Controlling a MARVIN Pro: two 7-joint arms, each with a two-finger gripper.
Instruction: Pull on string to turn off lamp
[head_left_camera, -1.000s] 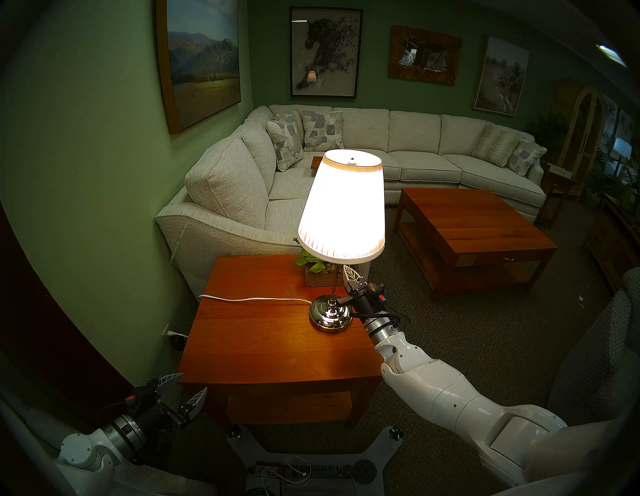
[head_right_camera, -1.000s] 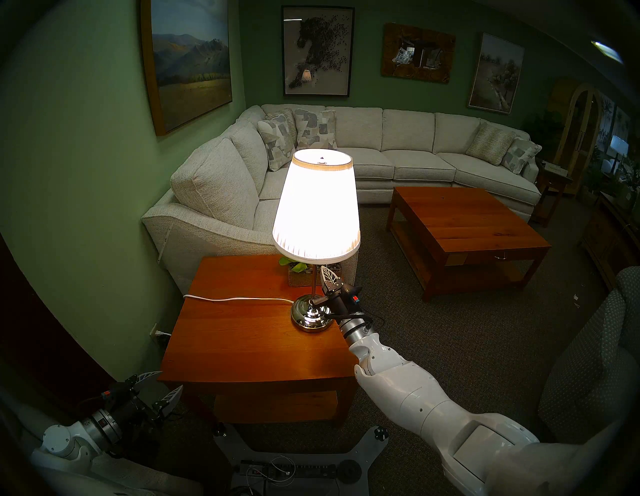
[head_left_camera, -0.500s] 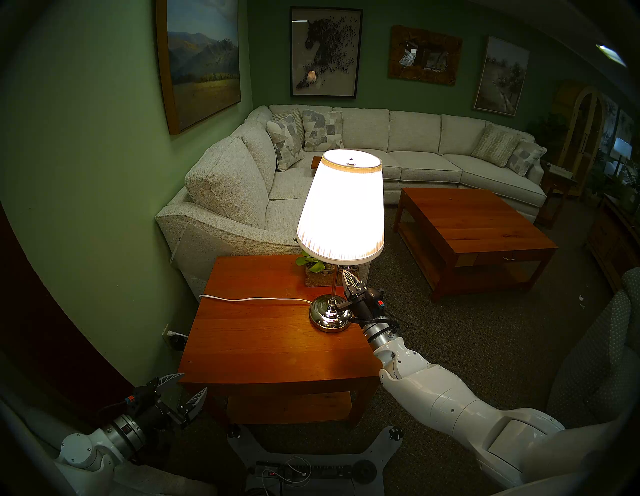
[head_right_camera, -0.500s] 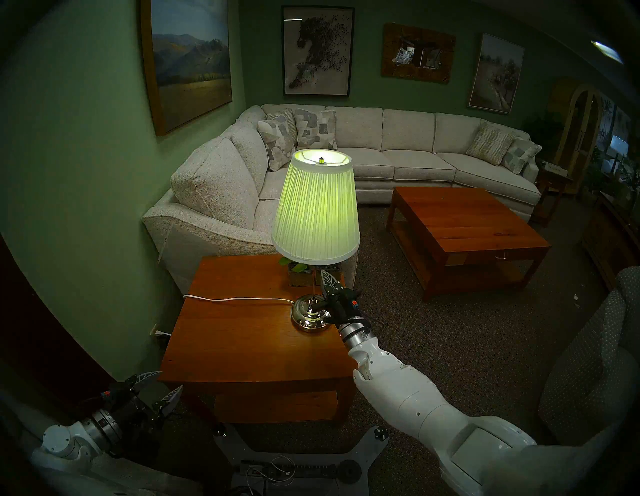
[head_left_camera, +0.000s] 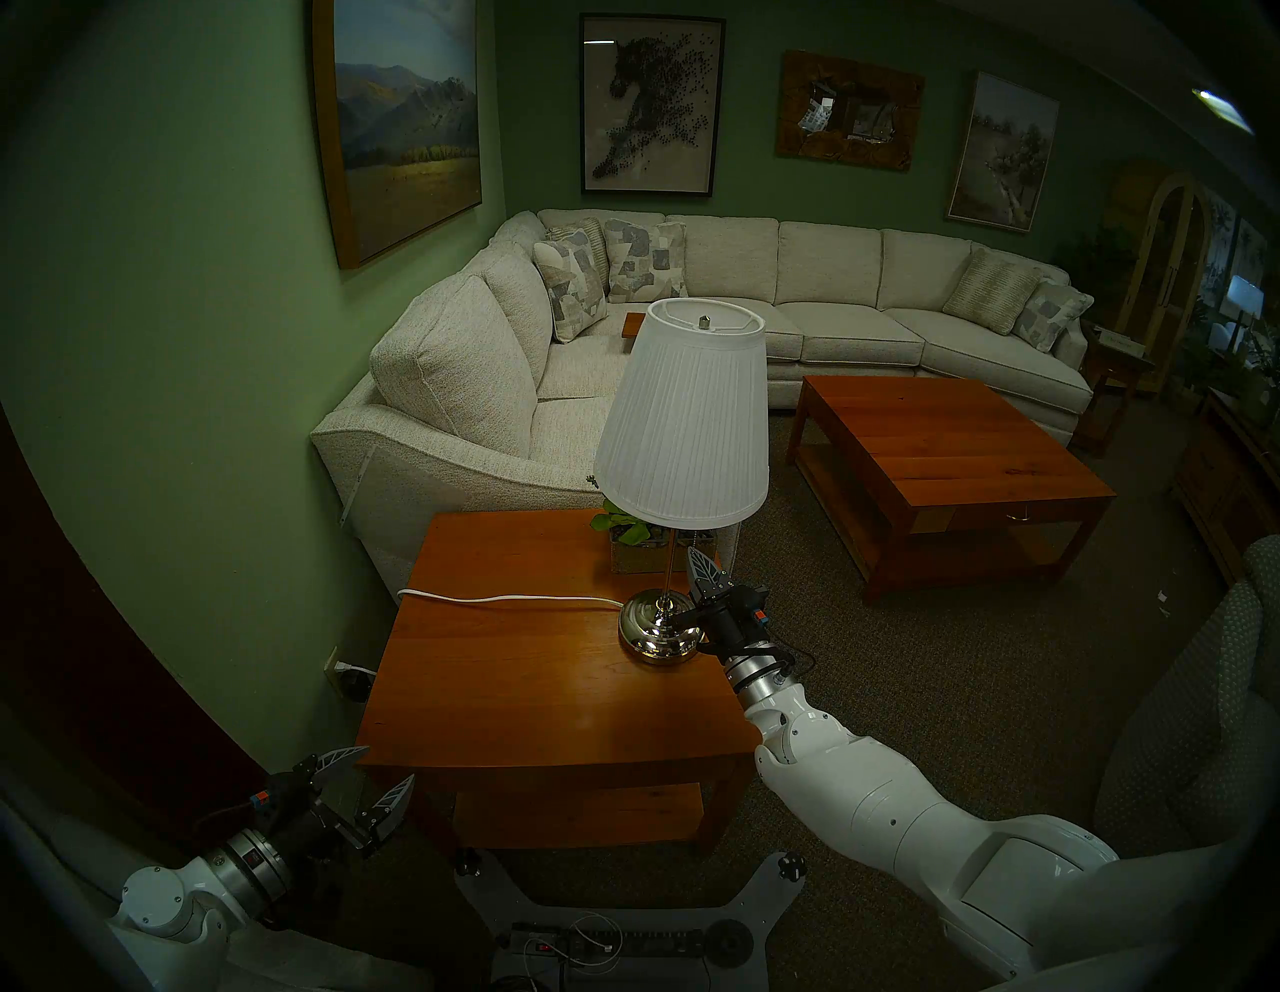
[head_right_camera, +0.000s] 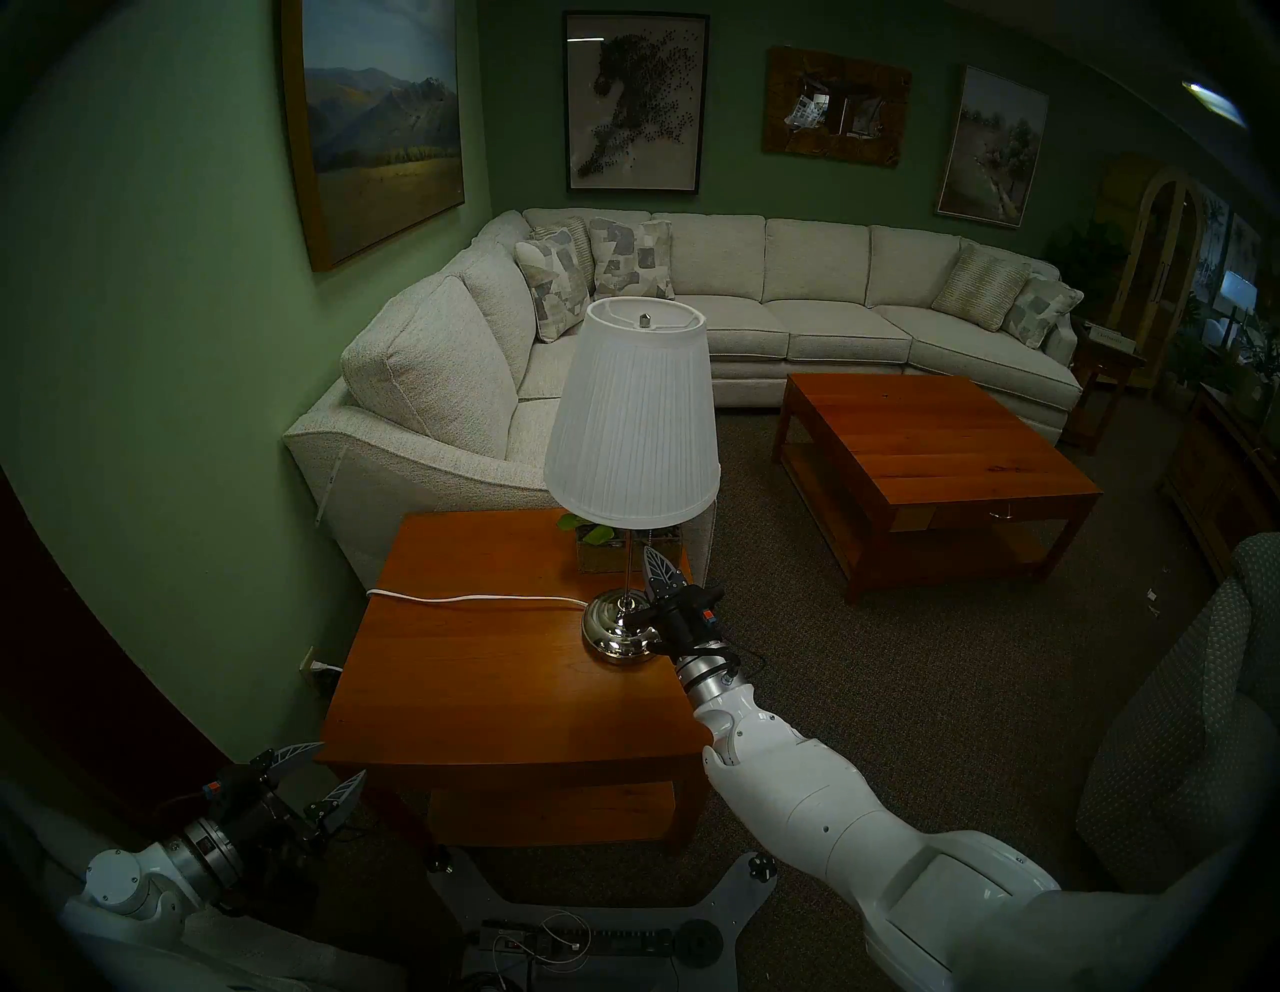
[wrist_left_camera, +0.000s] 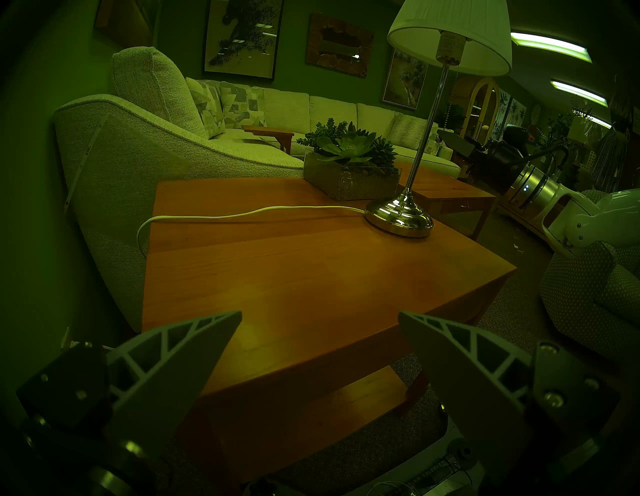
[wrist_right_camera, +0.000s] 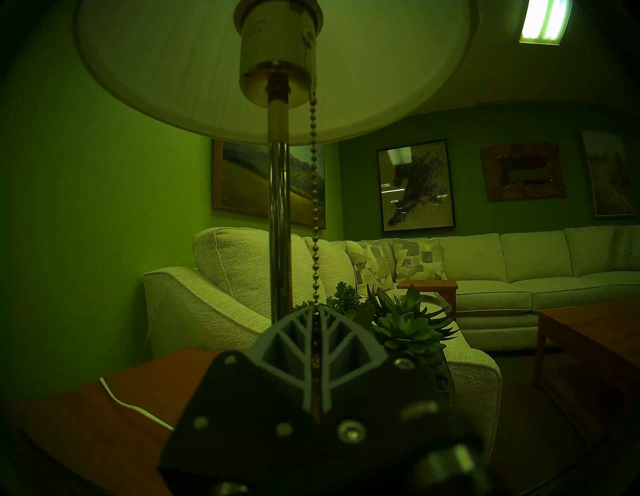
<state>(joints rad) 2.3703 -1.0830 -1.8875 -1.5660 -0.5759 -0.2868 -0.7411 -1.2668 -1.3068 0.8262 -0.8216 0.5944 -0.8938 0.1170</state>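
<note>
The lamp (head_left_camera: 686, 422) stands on the wooden side table (head_left_camera: 519, 693), unlit, with a white pleated shade, a thin chrome pole (head_left_camera: 670, 561) and a domed chrome base (head_left_camera: 658, 634). The thin beaded string (wrist_right_camera: 314, 207) hangs from the socket beside the pole. My right gripper (head_left_camera: 698, 562) is just under the shade's right edge, shut on the string's lower part; the wrist view shows the chain running taut into the closed fingers (wrist_right_camera: 317, 310). The end weight is hidden. My left gripper (head_left_camera: 388, 765) is open and empty, low at the table's front left corner.
A white power cord (head_left_camera: 499, 597) runs left from the base across the table. A succulent planter (head_left_camera: 634, 547) sits behind the pole. A cream sectional sofa (head_left_camera: 471, 388), a wooden coffee table (head_left_camera: 949, 457) and a patterned armchair (head_left_camera: 1191, 727) surround the side table.
The lamp has gone from brightly lit to dark. My right gripper has moved slightly down and toward me with the string in it. The left arm has not moved.
</note>
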